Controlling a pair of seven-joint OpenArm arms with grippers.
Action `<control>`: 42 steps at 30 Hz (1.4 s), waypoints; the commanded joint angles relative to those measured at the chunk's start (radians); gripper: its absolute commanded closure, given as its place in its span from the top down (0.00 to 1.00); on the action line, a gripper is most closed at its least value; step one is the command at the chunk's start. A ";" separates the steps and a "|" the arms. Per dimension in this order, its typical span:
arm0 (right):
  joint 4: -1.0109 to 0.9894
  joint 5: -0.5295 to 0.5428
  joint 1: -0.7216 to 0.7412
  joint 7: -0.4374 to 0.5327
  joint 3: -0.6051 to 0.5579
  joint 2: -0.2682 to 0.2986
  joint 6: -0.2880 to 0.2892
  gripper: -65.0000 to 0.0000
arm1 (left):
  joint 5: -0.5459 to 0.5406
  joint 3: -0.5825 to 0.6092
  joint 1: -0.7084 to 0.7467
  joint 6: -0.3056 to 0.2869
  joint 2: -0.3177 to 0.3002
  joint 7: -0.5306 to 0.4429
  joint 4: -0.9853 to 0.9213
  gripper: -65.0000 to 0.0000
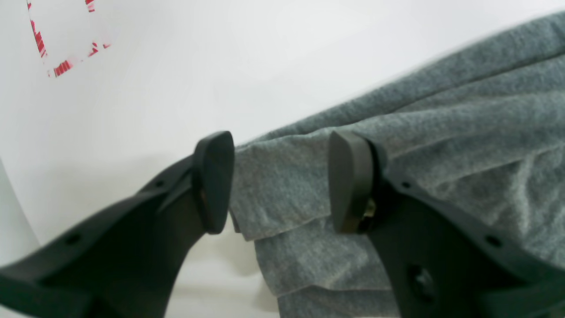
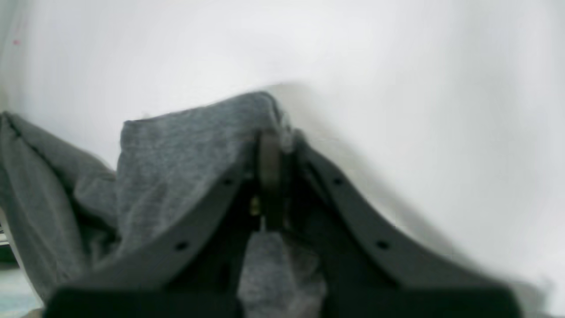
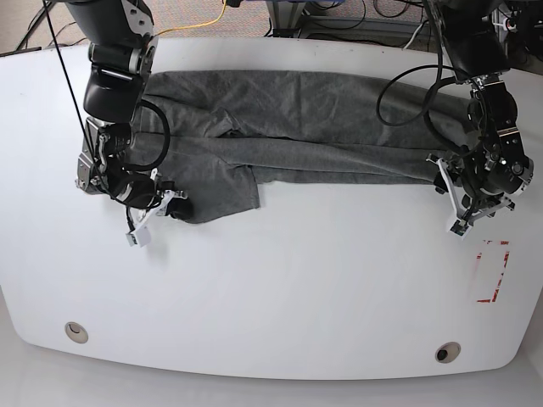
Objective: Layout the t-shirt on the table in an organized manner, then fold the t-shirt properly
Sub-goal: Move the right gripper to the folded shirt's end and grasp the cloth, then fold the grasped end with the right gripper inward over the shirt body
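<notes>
The grey t-shirt (image 3: 297,119) lies in a long, creased band across the back half of the white table (image 3: 288,288). My right gripper (image 3: 176,207) sits at the shirt's lower left corner. In the right wrist view this gripper (image 2: 270,145) is shut on a fold of the t-shirt (image 2: 185,150), which is lifted off the table. My left gripper (image 3: 443,191) is at the shirt's right end. Seen from the left wrist, it (image 1: 282,181) stands open, with a layered corner of the t-shirt (image 1: 441,132) lying between the spread fingers (image 1: 214,181).
A red tape rectangle (image 3: 495,271) marks the table just in front of the left arm, and it shows again (image 1: 62,44) in the left wrist view. Two round grommet holes (image 3: 76,331) (image 3: 447,352) sit near the front edge. Cables hang behind the table.
</notes>
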 commanded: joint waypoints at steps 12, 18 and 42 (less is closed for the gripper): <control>0.333 0.000 -0.035 -0.287 0.002 -0.038 0.001 0.01 | -0.004 -0.004 -0.018 -0.001 -0.013 -0.016 0.013 0.49; 0.488 0.100 -0.107 -0.399 0.000 -0.053 0.001 0.02 | -0.001 -0.004 -0.018 -0.001 -0.013 -0.016 0.011 0.49; 0.604 0.726 -0.357 -0.475 -0.170 0.108 0.001 0.02 | 0.002 0.002 -0.012 -0.001 -0.010 -0.016 -0.023 0.49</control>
